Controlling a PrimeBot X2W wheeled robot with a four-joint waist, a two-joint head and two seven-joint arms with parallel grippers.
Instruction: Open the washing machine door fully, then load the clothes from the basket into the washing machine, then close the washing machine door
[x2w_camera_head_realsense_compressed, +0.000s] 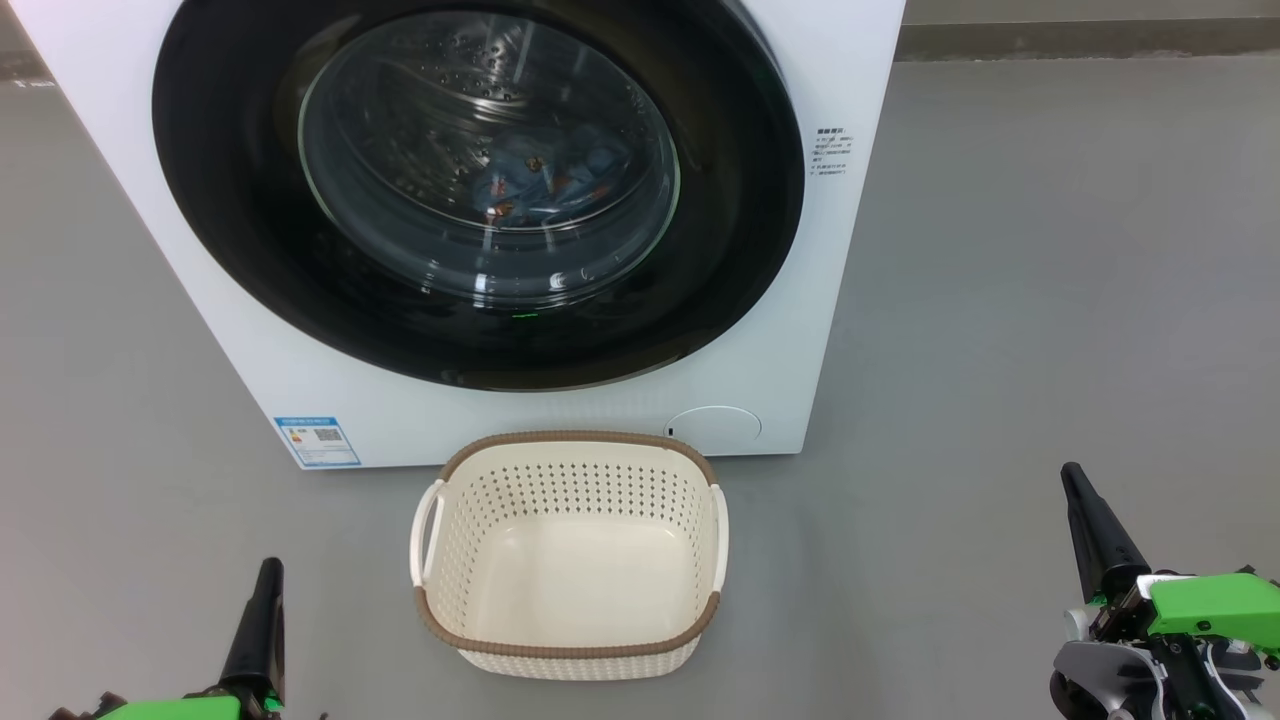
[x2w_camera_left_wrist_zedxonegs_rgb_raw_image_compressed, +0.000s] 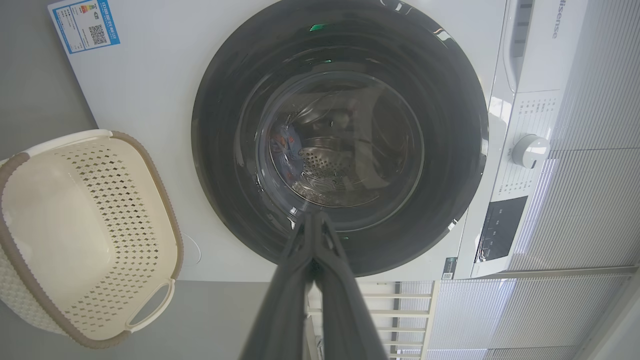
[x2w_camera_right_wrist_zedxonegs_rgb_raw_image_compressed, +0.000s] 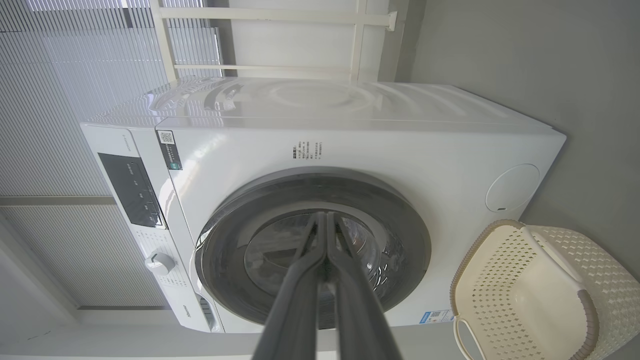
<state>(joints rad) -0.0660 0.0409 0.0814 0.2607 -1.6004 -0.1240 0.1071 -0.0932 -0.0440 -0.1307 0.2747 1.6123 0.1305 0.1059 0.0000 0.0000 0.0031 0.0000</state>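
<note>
The washing machine door (x2w_camera_head_realsense_compressed: 230, 200) sits shut on the washing machine (x2w_camera_head_realsense_compressed: 560, 425), with blue clothes (x2w_camera_head_realsense_compressed: 540, 180) showing through the glass (they're inside the drum). The empty basket (x2w_camera_head_realsense_compressed: 580, 440) stands on the floor just before the machine. The left tool (x2w_camera_head_realsense_compressed: 269, 568) and right tool (x2w_camera_head_realsense_compressed: 1071, 472) hang farther back from it, fingers pressed together, gripping nothing.

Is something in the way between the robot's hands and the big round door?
Nothing visible is. Both wrist views look straight at the shut washing machine door. The basket sits lower, on the floor between the left gripper and right gripper.
</note>
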